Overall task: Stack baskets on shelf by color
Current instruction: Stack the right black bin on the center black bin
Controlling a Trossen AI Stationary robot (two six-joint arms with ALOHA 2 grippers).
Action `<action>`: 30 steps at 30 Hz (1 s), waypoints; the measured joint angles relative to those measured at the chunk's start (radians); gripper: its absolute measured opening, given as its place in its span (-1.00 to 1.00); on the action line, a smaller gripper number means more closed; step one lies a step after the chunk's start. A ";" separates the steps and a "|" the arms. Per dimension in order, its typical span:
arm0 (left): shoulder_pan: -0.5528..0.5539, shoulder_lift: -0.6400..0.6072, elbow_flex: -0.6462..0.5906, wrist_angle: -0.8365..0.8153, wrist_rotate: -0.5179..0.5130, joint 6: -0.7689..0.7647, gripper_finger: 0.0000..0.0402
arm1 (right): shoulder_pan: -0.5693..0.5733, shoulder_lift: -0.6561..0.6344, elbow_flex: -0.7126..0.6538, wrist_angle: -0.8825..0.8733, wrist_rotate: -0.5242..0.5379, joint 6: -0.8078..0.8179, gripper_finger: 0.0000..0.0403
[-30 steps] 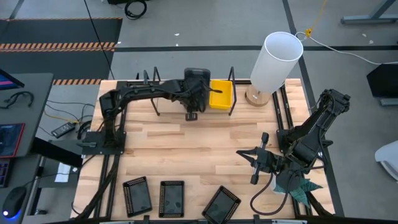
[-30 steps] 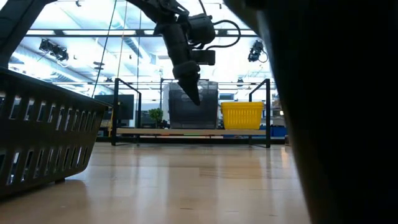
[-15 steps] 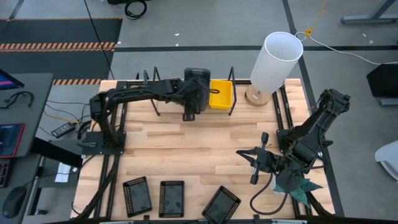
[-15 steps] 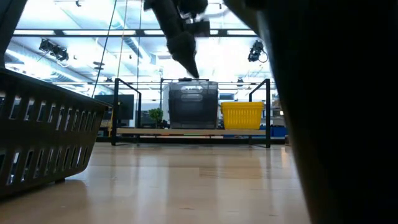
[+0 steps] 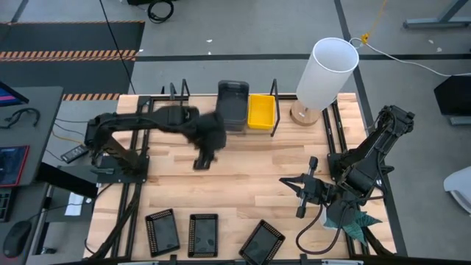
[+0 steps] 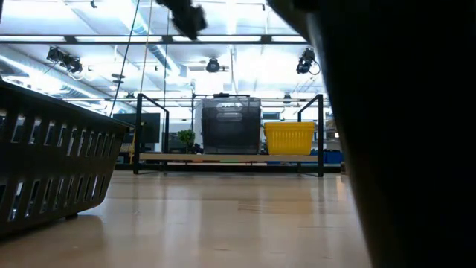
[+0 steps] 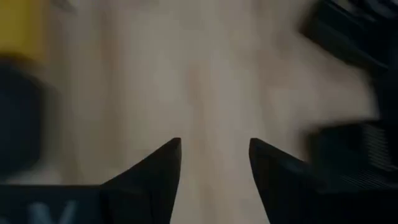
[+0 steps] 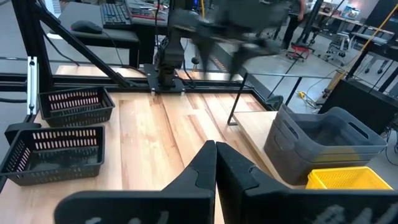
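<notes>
A robotics lab or workshop hall. Shown by two dark arms bolted to a slatted wooden surface (image 5: 243, 177) on a black metal frame, over bare grey concrete floor (image 5: 243, 37) with hazard-striped matting (image 5: 70, 54). Beyond, in the low view, high ceiling with long strip lights (image 6: 223, 39) and hanging fixtures. In the right wrist view, a side desk with keyboard (image 8: 127, 11) and mouse (image 8: 86, 26), loose cables, more benches farther back.

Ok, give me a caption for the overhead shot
Left gripper above the table, stacked grey baskets and a yellow basket on the shelf.
</notes>
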 joint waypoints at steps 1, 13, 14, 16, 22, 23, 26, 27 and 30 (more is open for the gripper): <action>-0.032 0.001 0.000 -0.035 0.016 -0.046 -0.05 | 0.000 0.000 0.000 0.000 0.000 0.000 -0.96; -0.454 0.080 -0.002 0.019 -0.202 -0.254 -0.19 | -0.005 0.000 -0.001 0.014 -0.003 -0.018 -0.96; -0.474 0.094 -0.002 0.053 -0.240 -0.256 -0.20 | -0.008 0.000 -0.001 0.022 -0.003 -0.022 -0.96; -0.501 0.124 -0.002 0.132 -0.302 -0.263 -0.20 | -0.014 0.000 -0.001 0.026 -0.007 -0.033 -0.96; -0.512 0.248 -0.002 0.325 -0.307 -0.289 -0.16 | -0.041 0.000 -0.002 0.047 -0.038 -0.056 -0.96; -0.511 0.266 -0.002 0.362 -0.293 -0.288 -0.13 | -0.046 0.000 -0.002 0.046 -0.047 -0.057 -0.96; -0.507 0.322 -0.002 0.469 -0.260 -0.305 -0.04 | -0.055 0.000 -0.006 0.058 -0.059 -0.058 -0.96; -0.507 0.338 -0.002 0.503 -0.251 -0.320 0.01 | -0.055 0.000 -0.013 0.067 -0.061 -0.065 -0.96; -0.505 0.382 -0.002 0.592 -0.214 -0.365 0.15 | -0.058 0.000 -0.028 0.087 -0.070 -0.087 -0.96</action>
